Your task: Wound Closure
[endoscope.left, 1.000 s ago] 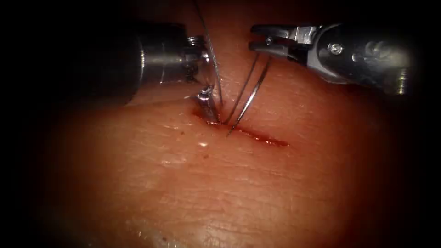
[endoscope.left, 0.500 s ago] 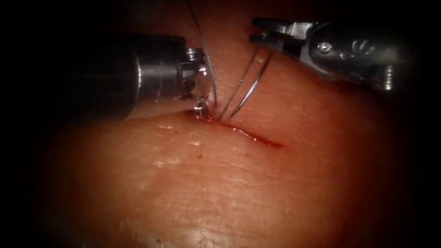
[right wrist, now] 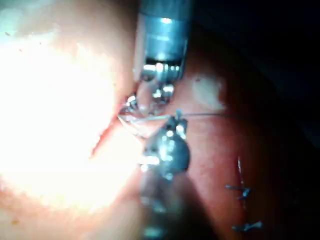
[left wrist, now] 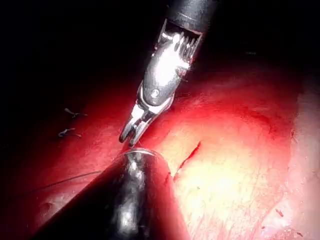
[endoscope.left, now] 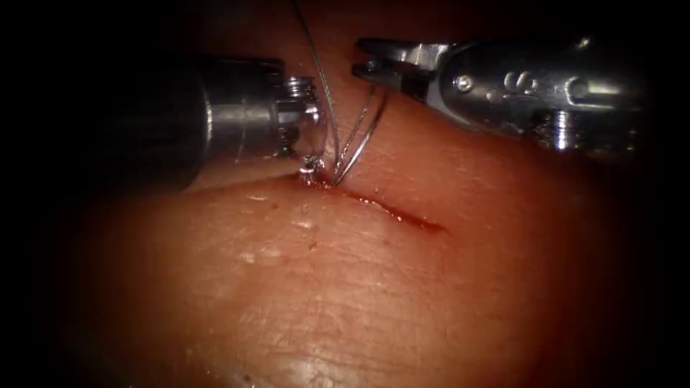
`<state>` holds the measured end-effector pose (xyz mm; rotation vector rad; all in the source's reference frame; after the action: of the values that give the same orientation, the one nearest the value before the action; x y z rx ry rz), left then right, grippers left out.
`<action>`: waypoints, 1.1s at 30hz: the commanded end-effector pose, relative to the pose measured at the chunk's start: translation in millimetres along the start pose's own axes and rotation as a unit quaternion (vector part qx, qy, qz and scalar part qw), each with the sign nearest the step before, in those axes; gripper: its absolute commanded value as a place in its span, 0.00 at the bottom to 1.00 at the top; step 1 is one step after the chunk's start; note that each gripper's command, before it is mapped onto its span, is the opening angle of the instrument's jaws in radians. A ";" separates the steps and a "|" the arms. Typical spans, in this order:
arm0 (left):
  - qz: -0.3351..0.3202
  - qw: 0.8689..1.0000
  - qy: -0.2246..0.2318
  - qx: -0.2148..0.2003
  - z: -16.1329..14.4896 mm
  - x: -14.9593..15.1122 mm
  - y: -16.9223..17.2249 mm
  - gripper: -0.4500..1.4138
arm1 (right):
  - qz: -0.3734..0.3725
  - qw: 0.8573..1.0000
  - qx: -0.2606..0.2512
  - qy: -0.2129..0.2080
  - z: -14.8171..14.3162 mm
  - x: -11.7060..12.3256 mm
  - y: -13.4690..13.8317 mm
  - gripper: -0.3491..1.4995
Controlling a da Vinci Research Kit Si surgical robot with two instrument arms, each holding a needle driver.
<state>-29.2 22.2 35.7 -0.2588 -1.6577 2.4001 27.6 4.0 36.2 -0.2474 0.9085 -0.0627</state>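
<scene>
Since a second ago the right arm's tool [endoscope.left: 366, 63] has slid leftward toward the left arm's tool [endoscope.left: 310, 164], and the needle [endoscope.left: 359, 136] it carries now stands steeper, with less of its curve showing above the skin.

The tissue [endoscope.left: 374, 287] spreads across the endoscope view, its cut [endoscope.left: 402, 213] running from the left tool's tip down to the right, lined with red fluid [endoscope.left: 420, 221]. The left arm's tool comes in from the left and presses its tip into the upper-left end of the cut; whether its jaws are closed or parted I cannot tell. The right arm's tool reaches in from the right, jaws clenched on the needle near its rear end. The needle arcs down from there and its point enters the tissue at the left end of the cut, just beside the left tool's tip. The thread [endoscope.left: 320, 72] rises from the same spot past the left tool's wrist and out of view.
</scene>
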 end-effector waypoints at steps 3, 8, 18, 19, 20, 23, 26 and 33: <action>0.001 1.000 0.001 0.002 -0.1 0.4 -0.5 0.29 | -0.001 1.000 0.001 0.007 0.8 0.0 0.0 0.00; 0.007 1.000 0.001 0.004 -0.3 -0.1 -0.3 0.29 | -0.002 1.000 0.010 0.014 0.7 -0.1 -0.1 0.00; 0.008 1.000 0.025 0.013 -1.7 -0.2 1.0 0.29 | 0.000 0.999 0.018 0.037 0.8 0.2 -0.2 0.00; 0.008 0.999 0.031 0.015 -2.0 -0.1 1.3 0.31 | 0.001 0.999 0.017 0.038 0.8 0.2 -0.1 0.00; 0.007 0.999 0.036 0.016 -2.3 0.1 1.6 0.32 | 0.001 0.999 0.017 0.042 0.7 0.2 -0.1 0.00; 0.002 0.999 0.046 0.021 -3.2 0.5 2.6 0.34 | 0.002 0.999 0.017 0.044 0.7 0.2 0.0 0.00; 0.007 0.998 0.048 0.027 -3.9 0.8 3.6 0.35 | 0.002 0.999 0.016 0.045 0.7 0.2 0.0 0.00; 0.002 0.998 0.042 0.049 -5.1 0.7 4.7 0.34 | 0.002 0.999 0.016 0.045 0.6 -0.1 0.1 0.00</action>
<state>-28.3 24.9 29.0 -0.3361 -1.4957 2.4309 27.3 3.8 36.1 -0.2122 0.9949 -0.0832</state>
